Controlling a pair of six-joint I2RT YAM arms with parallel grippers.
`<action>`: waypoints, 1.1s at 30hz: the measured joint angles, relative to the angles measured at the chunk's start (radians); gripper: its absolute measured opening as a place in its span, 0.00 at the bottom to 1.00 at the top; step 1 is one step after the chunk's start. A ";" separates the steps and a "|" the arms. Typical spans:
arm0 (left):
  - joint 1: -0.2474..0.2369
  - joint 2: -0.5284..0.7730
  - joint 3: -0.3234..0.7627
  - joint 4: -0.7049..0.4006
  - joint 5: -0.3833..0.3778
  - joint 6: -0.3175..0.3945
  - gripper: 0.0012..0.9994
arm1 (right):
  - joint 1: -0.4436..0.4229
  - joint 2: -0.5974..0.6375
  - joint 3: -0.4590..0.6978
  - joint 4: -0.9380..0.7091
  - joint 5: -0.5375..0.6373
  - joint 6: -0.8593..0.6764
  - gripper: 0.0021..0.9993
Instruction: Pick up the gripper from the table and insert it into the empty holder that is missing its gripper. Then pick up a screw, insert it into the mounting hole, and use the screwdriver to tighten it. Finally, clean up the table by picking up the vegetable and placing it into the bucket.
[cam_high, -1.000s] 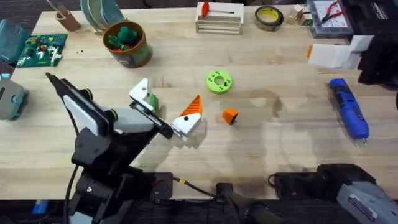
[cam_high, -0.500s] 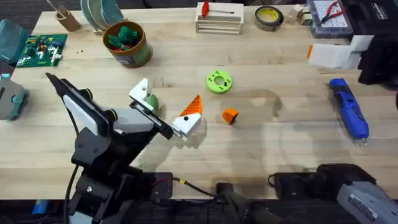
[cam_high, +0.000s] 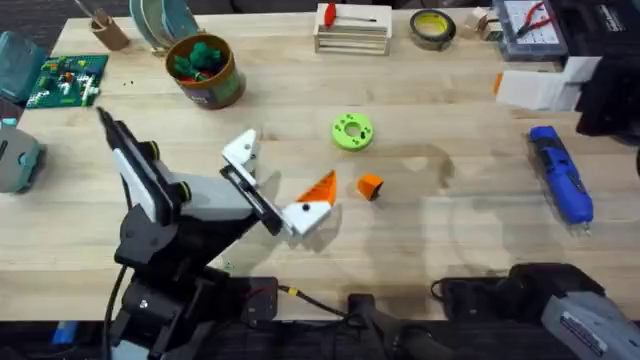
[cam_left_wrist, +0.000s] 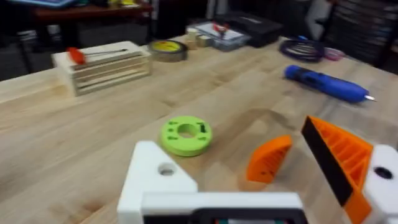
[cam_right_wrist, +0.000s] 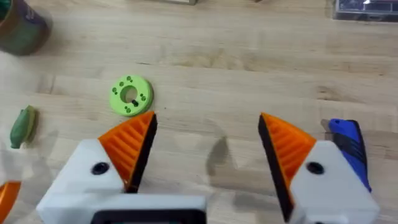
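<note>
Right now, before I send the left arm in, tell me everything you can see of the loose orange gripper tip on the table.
The gripper is a small orange plastic wedge, matte, with one sloped face. It lies loose on the bare wood, nothing touching it. The lime-green disc sits just beyond it; the left gripper, open, hovers close beside it, its orange-capped finger nearest, its other finger bare white.

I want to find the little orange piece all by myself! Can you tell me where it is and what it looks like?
Start at the lime-green disc near the middle of the wooden table. Just toward the arms' side of it lies the gripper, a small loose orange wedge, alone on bare wood. The other orange wedge nearby is joined to a white finger of the left gripper; this one is attached to nothing.
</note>
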 joint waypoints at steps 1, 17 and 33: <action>0.000 0.000 0.000 -0.001 0.031 0.000 0.99 | 0.000 0.000 0.000 0.000 0.000 0.000 0.99; 0.000 0.000 0.000 -0.031 0.400 0.000 0.99 | 0.000 0.000 0.000 0.000 0.000 0.000 0.99; 0.000 0.000 0.000 -0.037 0.449 0.000 0.99 | 0.000 0.000 0.000 0.000 0.000 0.000 0.99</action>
